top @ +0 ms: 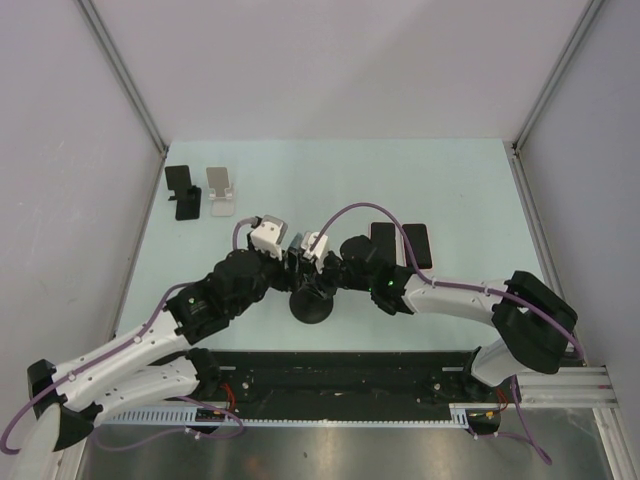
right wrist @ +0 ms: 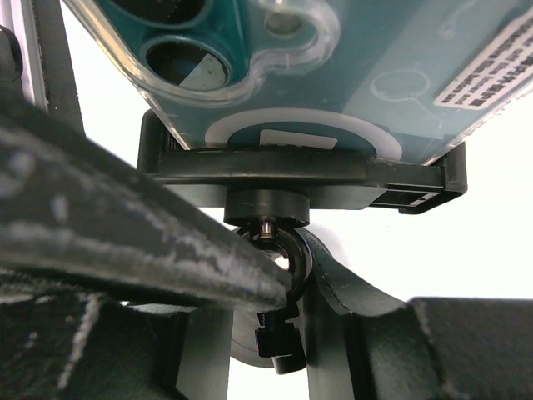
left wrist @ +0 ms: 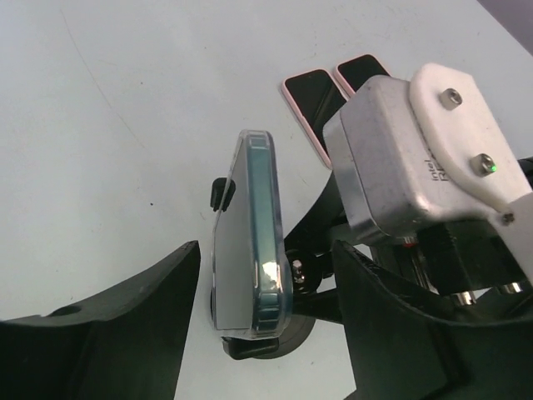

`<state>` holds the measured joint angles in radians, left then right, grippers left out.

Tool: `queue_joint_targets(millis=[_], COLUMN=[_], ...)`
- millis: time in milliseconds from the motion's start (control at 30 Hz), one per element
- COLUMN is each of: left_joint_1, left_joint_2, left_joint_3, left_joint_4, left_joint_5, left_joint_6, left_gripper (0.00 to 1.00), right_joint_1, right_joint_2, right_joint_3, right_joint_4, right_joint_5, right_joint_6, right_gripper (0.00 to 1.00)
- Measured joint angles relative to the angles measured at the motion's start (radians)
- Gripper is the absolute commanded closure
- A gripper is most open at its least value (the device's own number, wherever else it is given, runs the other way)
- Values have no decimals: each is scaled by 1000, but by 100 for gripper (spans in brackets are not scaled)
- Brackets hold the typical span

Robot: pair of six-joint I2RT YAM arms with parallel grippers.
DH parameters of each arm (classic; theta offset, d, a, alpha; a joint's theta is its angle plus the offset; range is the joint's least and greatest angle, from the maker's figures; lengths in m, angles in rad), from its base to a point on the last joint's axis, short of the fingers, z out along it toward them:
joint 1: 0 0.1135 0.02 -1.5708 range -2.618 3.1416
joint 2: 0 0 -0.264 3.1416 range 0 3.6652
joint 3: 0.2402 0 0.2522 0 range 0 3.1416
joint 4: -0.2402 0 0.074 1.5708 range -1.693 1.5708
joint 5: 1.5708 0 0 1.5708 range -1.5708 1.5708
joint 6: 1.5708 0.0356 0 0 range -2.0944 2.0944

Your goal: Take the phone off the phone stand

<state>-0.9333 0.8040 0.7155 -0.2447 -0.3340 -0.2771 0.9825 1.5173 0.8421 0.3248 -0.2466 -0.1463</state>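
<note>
On phone (right wrist: 400,50), white label (right wrist: 487,71), print unclear

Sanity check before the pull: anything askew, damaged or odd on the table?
Nothing stands out. The phone sits square in the stand clamp, with no damage visible. Two spare phones lie flat side by side. The black stand and white stand sit at the far left.
</note>
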Motion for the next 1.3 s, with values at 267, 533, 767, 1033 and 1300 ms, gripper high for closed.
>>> queue_joint_targets(millis=[267, 533, 767, 1033, 1300], left_joint_1=[27, 95, 157, 188, 190], left_joint_2=[15, 36, 27, -51, -109], left_joint_3=[0, 3, 3, 3, 3], left_joint_4=[-17, -43, -63, -75, -82], left_joint_5=[0, 55, 143, 185, 216], left_joint_6=[-16, -55, -64, -64, -64], left_gripper=[14, 0, 0, 0, 0], right_joint_1=[3, 3, 4, 6, 10], right_joint_2=[-11, -12, -12, -13, -13], right_joint_3=[0, 0, 0, 0, 0], right_joint_4=[-22, -24, -24, -24, -23], right_joint_5=[32, 70, 78, 89, 101], right_joint_6=[16, 41, 41, 42, 53], right_gripper=[100, 100, 100, 100, 100])
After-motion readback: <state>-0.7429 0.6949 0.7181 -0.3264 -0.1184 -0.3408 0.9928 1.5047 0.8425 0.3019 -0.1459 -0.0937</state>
